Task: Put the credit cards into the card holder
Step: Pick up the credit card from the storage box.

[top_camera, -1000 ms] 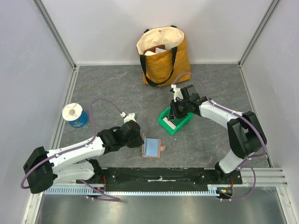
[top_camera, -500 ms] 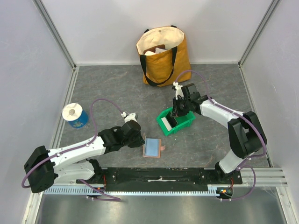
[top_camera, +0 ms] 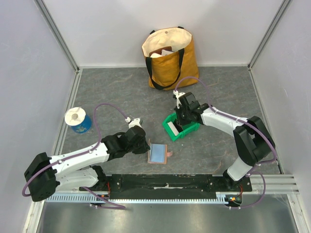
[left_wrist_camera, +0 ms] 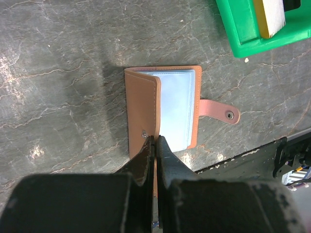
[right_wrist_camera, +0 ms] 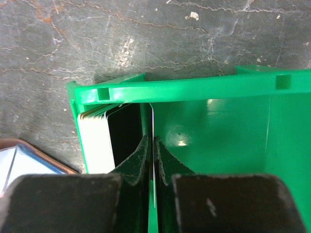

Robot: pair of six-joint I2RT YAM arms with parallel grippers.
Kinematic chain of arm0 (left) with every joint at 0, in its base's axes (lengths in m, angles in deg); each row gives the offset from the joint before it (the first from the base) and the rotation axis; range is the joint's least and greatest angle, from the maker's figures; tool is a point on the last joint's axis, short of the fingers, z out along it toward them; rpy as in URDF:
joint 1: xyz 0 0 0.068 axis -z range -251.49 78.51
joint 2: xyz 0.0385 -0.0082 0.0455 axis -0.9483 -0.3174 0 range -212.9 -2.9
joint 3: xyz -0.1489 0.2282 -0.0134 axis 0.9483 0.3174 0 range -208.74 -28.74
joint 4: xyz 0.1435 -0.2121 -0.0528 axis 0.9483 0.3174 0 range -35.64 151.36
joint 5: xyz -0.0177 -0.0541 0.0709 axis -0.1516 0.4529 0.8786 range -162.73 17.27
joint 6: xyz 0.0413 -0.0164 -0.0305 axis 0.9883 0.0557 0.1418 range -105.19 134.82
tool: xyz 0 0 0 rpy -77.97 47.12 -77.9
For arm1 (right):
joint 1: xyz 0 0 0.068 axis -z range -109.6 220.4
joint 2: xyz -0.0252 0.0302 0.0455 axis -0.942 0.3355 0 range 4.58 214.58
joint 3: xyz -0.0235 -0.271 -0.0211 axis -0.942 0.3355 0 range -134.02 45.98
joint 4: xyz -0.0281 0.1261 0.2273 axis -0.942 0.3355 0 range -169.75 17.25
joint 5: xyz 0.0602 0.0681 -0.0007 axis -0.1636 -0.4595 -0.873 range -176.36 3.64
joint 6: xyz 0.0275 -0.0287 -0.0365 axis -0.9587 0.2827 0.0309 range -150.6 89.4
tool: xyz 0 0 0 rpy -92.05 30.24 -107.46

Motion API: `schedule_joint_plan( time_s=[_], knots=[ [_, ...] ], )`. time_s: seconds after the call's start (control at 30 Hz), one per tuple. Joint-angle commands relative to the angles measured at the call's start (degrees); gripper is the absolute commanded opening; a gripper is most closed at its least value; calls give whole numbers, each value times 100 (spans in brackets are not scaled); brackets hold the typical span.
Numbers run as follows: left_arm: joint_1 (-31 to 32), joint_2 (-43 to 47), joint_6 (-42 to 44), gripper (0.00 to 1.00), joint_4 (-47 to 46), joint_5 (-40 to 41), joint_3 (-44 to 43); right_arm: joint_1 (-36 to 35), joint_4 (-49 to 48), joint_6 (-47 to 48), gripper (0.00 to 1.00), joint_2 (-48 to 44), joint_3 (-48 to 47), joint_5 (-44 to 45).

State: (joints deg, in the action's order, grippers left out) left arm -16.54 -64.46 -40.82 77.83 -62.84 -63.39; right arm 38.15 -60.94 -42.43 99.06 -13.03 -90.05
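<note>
– Down inside the green plastic bin, what is the right gripper doing?

– Its jaws are all but closed on a thin pale card standing on edge between them (only the rim shows, so I cannot tell the colour of its face). I take this to be the pick-up step: a card is pinched but not yet out of the bin.

– And the other credit cards?

– A white flat plastic card and a glossy black card stand stacked against the bin's left wall, just beside the fingers.

– Where is the holder?

– The terracotta-brown folding leather-look card holder lies on the grey marbled table, near the bin on the side toward the arms' bases. The left gripper is clamped tight on the near edge of its cover, with that flap lifted part-way.

– How does it look?

– It is open like a booklet: a stitched brown cover, light blue-grey sleeves inside, and a snap tab sticking out to one side. I see no card in it.

– So what does the next move call for?

– Probably a straight lift clear of the bin wall, a carry across to the holder, then turning the card to meet a sleeve mouth. The slot looks narrow and the card thin, so the left grip must hold firm or the wallet may slide.
</note>
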Motion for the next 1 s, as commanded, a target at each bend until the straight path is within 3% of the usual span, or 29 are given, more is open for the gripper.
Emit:
schedule_joint_plan(
  time_s=[0.0,0.17,0.27,0.5,0.83,0.9,0.97],
  knots=[
    [-38,74,-44,2,-44,4,82,-71,-105,-21,10,53,117,517],
    [-47,74,-35,2,-44,-5,90,-106,-114,-29,15,45,161,439],
    [-55,74,-53,2,-44,4,108,-106,-105,-56,11,10,152,386],
    [-73,135,-70,2,-44,-5,178,-106,-62,-21,17,-44,108,-36],
    [-91,250,-105,2,-44,22,231,-115,-18,41,18,18,179,-361],
    [-91,267,-105,2,-44,-5,248,-115,-44,15,15,-17,214,-291],
    [-91,285,-105,2,-44,-5,275,-115,-35,6,5,-61,196,-169]
  ],
)
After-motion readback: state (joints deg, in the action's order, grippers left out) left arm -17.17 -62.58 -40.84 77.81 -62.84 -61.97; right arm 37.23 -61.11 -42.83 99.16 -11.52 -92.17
